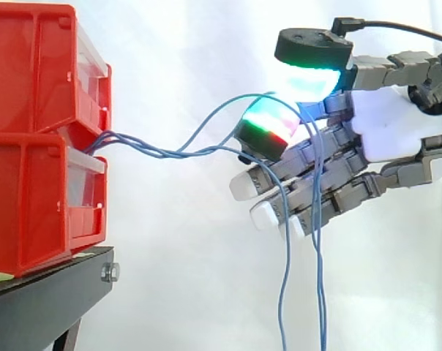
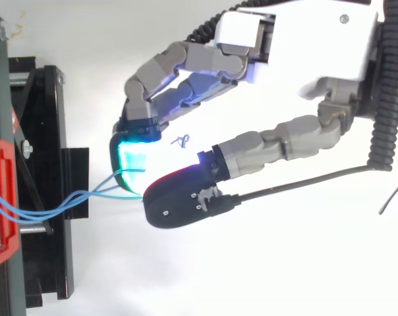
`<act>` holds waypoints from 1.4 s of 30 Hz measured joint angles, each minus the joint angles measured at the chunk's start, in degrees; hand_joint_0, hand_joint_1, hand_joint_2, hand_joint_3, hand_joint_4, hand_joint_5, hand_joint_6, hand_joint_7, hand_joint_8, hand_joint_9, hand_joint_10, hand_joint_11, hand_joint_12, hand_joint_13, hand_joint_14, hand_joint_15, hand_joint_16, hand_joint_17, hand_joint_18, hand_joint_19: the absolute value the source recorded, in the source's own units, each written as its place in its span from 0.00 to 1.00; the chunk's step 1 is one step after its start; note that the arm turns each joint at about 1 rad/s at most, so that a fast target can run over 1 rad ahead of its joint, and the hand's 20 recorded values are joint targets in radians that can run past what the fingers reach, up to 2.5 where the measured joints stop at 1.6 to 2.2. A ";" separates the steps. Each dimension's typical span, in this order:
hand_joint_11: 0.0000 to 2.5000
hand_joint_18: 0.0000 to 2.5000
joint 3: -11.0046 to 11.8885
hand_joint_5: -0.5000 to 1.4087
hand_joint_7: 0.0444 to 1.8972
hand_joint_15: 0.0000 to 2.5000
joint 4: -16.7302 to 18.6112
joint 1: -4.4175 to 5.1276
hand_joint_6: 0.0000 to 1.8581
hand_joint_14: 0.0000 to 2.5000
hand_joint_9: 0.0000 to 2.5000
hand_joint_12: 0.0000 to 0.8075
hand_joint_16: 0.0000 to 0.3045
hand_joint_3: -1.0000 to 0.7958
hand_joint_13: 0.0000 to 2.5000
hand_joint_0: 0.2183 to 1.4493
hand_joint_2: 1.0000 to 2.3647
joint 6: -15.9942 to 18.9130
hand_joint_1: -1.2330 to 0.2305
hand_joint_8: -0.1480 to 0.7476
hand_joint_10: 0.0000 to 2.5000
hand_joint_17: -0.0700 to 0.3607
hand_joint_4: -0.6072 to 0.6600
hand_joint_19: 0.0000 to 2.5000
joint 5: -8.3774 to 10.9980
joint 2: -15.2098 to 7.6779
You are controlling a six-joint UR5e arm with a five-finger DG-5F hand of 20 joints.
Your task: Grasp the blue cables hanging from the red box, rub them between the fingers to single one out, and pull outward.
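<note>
1. The hand (image 2: 298,39) lies nearest the overhead camera. It enters from the right with its palm roughly level with the cables' exit, so that a pull can be made straight outward.
2. The hand is clamped on the blue cables (image 1: 162,150). They are nipped between the thumb's pad and 1 opposing glowing pad (image 1: 268,126), while the other fingers are stretched loosely below, clear of the pinch.
3. A fingertip pinch rather than a full fist is judged suitable here, since strands can be rolled against each other only between pads.
4. The cables are seen to come out of the red box (image 1: 31,73) at the seam between its upper and lower bins. They are twisted together near the box and fanned apart nearer the hand.
5. 1 strand is carried up in an arc to the pinch and another droops below it. The free ends hang down past the straight fingers.
6. The span between box and hand is slightly slack, so the outward pull is judged not yet finished.
7. The box is borne on the black stand (image 1: 45,300), which raises the exit and lets the ends dangle.
</note>
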 measured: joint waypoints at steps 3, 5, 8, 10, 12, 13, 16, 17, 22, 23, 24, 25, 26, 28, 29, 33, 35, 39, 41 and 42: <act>0.00 0.10 -1.74 0.21 0.58 0.09 3.33 0.04 0.48 0.00 0.24 0.39 0.13 0.59 0.18 0.30 0.01 -0.25 0.26 0.36 0.00 0.37 0.36 0.09 0.05 -0.01; 0.00 0.09 -3.11 0.21 0.57 0.09 5.67 0.06 0.48 0.00 0.23 0.40 0.13 0.58 0.17 0.30 0.01 -0.46 0.25 0.36 0.00 0.37 0.37 0.08 0.01 0.00; 0.00 0.09 -5.32 0.21 0.57 0.09 8.91 0.08 0.47 0.00 0.24 0.40 0.13 0.58 0.17 0.30 0.01 -0.96 0.25 0.36 0.00 0.37 0.38 0.09 -0.03 -0.01; 0.00 0.09 -7.06 0.21 0.58 0.09 11.37 0.08 0.47 0.00 0.24 0.40 0.13 0.59 0.18 0.30 0.01 -1.51 0.25 0.36 0.00 0.37 0.38 0.09 -0.03 -0.01; 0.00 0.10 -8.68 0.21 0.59 0.09 13.48 0.08 0.47 0.00 0.24 0.40 0.14 0.59 0.18 0.30 0.01 -2.04 0.25 0.37 0.00 0.38 0.38 0.09 0.08 -0.01; 0.00 0.10 -9.50 0.21 0.59 0.10 14.45 0.08 0.47 0.00 0.25 0.40 0.14 0.59 0.18 0.30 0.01 -2.24 0.25 0.37 0.00 0.38 0.38 0.09 0.14 -0.01; 0.00 0.11 -11.63 0.21 0.59 0.10 16.61 0.08 0.47 0.00 0.25 0.40 0.14 0.59 0.19 0.30 0.01 -2.60 0.25 0.37 0.00 0.38 0.38 0.10 0.39 -0.01; 0.00 0.11 -11.98 0.21 0.60 0.10 16.82 0.08 0.47 0.00 0.26 0.40 0.14 0.59 0.19 0.30 0.01 -2.65 0.25 0.37 0.00 0.38 0.39 0.10 0.44 -0.01; 0.00 0.13 -12.93 0.21 0.60 0.11 16.35 0.08 0.47 0.00 0.27 0.40 0.14 0.59 0.21 0.30 0.01 -2.75 0.25 0.37 0.00 0.38 0.39 0.11 0.41 -0.01; 0.00 0.13 -12.98 0.21 0.60 0.12 16.24 0.08 0.47 0.00 0.27 0.41 0.14 0.59 0.21 0.30 0.01 -2.75 0.25 0.37 0.00 0.38 0.39 0.11 0.38 0.00; 0.00 0.13 -13.01 0.21 0.60 0.12 16.15 0.09 0.47 0.01 0.27 0.41 0.14 0.59 0.21 0.30 0.01 -2.78 0.25 0.37 0.00 0.38 0.39 0.11 0.31 0.01; 0.00 0.13 -13.03 0.21 0.60 0.12 16.04 0.10 0.47 0.01 0.27 0.41 0.14 0.59 0.21 0.30 0.01 -2.89 0.25 0.37 0.00 0.38 0.39 0.11 0.21 0.02; 0.00 0.14 -13.01 0.21 0.60 0.12 15.84 0.10 0.47 0.01 0.28 0.41 0.14 0.59 0.22 0.30 0.01 -3.19 0.25 0.38 0.00 0.38 0.39 0.12 0.13 0.03; 0.00 0.14 -12.77 0.21 0.60 0.13 14.78 0.00 0.47 0.01 0.28 0.40 0.14 0.59 0.22 0.30 0.01 -4.78 0.26 0.38 0.00 0.38 0.39 0.12 0.03 0.04; 0.01 0.15 -12.48 0.21 0.60 0.13 14.07 -0.10 0.47 0.01 0.29 0.40 0.14 0.59 0.23 0.30 0.01 -5.76 0.26 0.38 0.00 0.38 0.39 0.12 0.03 0.05; 0.03 0.16 -10.70 0.21 0.60 0.14 9.98 -0.57 0.47 0.01 0.31 0.41 0.14 0.59 0.24 0.30 0.01 -11.02 0.26 0.39 0.00 0.39 0.40 0.13 0.19 0.07; 0.03 0.16 -10.11 0.21 0.60 0.14 7.30 -0.74 0.47 0.01 0.31 0.41 0.14 0.59 0.24 0.30 0.01 -13.64 0.26 0.39 0.00 0.39 0.39 0.13 0.36 0.06; 0.04 0.16 -9.74 0.21 0.60 0.14 2.78 -0.66 0.47 0.01 0.31 0.41 0.14 0.59 0.24 0.30 0.01 -15.13 0.26 0.39 0.00 0.39 0.40 0.14 0.44 0.02; 0.03 0.17 -9.69 0.21 0.60 0.15 1.73 -0.56 0.47 0.01 0.32 0.41 0.14 0.59 0.25 0.30 0.01 -15.28 0.26 0.39 0.00 0.39 0.39 0.14 0.40 0.01; 0.03 0.17 -9.68 0.21 0.60 0.15 1.52 -0.51 0.47 0.01 0.32 0.41 0.14 0.59 0.25 0.30 0.01 -15.34 0.26 0.39 0.00 0.39 0.39 0.14 0.37 0.02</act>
